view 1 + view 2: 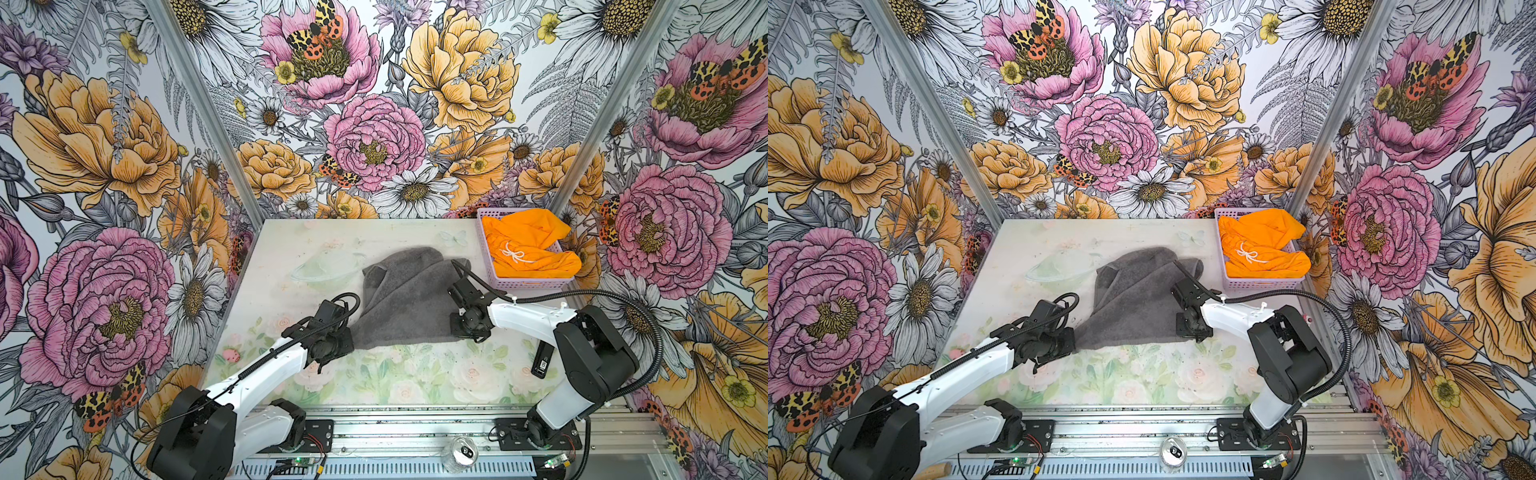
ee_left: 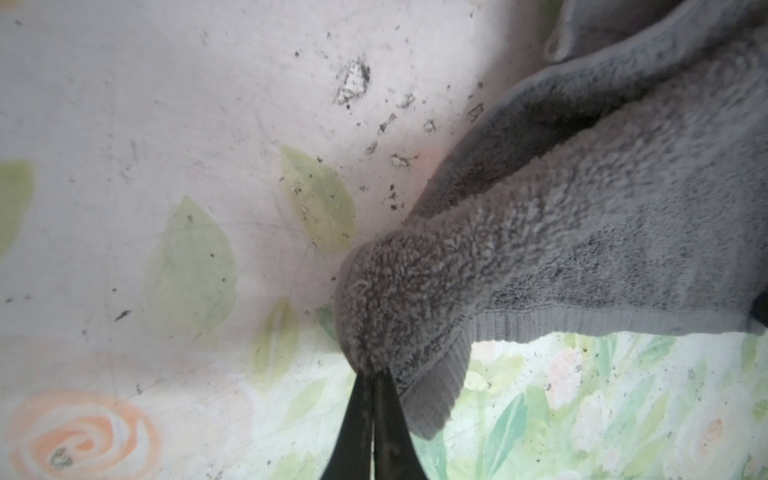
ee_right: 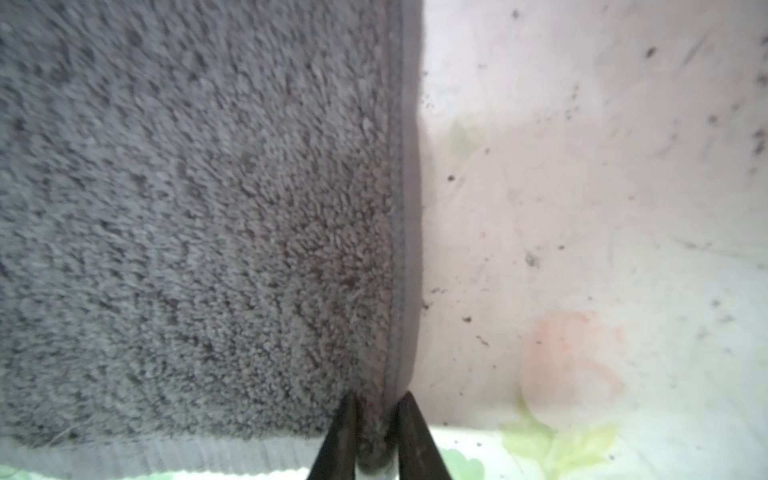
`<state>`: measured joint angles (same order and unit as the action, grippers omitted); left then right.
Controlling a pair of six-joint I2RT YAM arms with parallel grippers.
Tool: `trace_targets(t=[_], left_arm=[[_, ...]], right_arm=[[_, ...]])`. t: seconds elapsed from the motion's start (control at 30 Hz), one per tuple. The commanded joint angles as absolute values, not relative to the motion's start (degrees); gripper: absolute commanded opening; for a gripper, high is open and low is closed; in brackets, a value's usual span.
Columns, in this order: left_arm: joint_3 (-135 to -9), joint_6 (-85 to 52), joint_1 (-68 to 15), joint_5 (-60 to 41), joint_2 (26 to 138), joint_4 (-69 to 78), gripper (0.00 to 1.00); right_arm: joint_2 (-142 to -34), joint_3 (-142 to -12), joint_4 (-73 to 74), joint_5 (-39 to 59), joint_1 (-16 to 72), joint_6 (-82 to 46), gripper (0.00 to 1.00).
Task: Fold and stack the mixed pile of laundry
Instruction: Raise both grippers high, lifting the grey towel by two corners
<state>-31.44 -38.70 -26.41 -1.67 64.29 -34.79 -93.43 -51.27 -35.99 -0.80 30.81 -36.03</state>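
The dark grey towel [image 1: 405, 299] [image 1: 1133, 299] lies rumpled mid-table, its near hem stretched between my two grippers. My left gripper [image 2: 372, 376] [image 1: 351, 343] is shut on the towel's [image 2: 561, 232] near-left corner, with the terry bunched at its tips. My right gripper [image 3: 376, 401] [image 1: 461, 334] is shut on the near-right corner of the towel [image 3: 199, 232], and the stitched side hem runs in between its fingers. The orange shorts [image 1: 528, 245] [image 1: 1262, 245], with a white drawstring bow, sit crumpled in the basket at the back right.
The lavender perforated basket [image 1: 523, 284] [image 1: 1258, 284] stands at the table's [image 1: 395, 378] back right corner. A black device [image 1: 542, 359] lies beside the right arm. A can [image 1: 459, 453] stands on the front rail.
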Motion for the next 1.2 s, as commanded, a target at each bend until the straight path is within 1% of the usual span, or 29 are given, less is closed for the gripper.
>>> trace_targets(t=[0.0, 0.03, 0.07, 0.17, 0.3, 0.43, 0.57, 0.73, 1.0, 1.17], left_arm=[[-30.9, -39.1, -26.7, -0.8, 64.0, -33.4, 0.00], [-30.9, -39.0, -26.8, -0.9, 63.9, -33.4, 0.00], [-31.0, -39.1, -26.8, -0.8, 63.9, -33.4, 0.00], [-31.7, -39.0, -26.8, -1.1, 63.4, -33.6, 0.00], [-35.7, -38.3, -26.7, -0.7, 60.9, -35.6, 0.00], [-44.1, -35.5, -25.1, 1.2, 57.6, -38.0, 0.00], [-55.1, -30.7, -22.9, 3.3, 57.3, -39.1, 0.00], [-72.6, -23.7, -21.4, 5.6, 61.0, -39.6, 0.00], [-100.5, -12.8, -21.9, 10.9, 67.0, -39.3, 0.00], [-112.4, -6.8, -23.1, 11.6, 69.6, -36.2, 0.00]], right_arm=[[-94.2, -48.9, -34.7, 0.0, 31.3, -36.6, 0.07], [-93.5, -48.8, -34.7, -0.2, 31.4, -36.6, 0.02], [-92.9, -48.7, -34.8, -0.3, 31.3, -36.5, 0.00], [-90.1, -49.4, -36.1, -1.0, 31.1, -36.4, 0.00], [-83.1, -53.3, -40.7, -2.4, 30.5, -35.7, 0.00], [-76.0, -62.2, -45.5, -3.8, 28.7, -33.0, 0.00], [-73.2, -74.1, -48.8, -4.8, 25.6, -29.4, 0.00], [-74.5, -92.4, -50.4, -5.6, 22.1, -24.7, 0.00], [-80.5, -119.5, -50.8, -7.1, 21.4, -19.0, 0.00], [-85.5, -136.3, -50.8, -6.4, 21.4, -16.4, 0.00]])
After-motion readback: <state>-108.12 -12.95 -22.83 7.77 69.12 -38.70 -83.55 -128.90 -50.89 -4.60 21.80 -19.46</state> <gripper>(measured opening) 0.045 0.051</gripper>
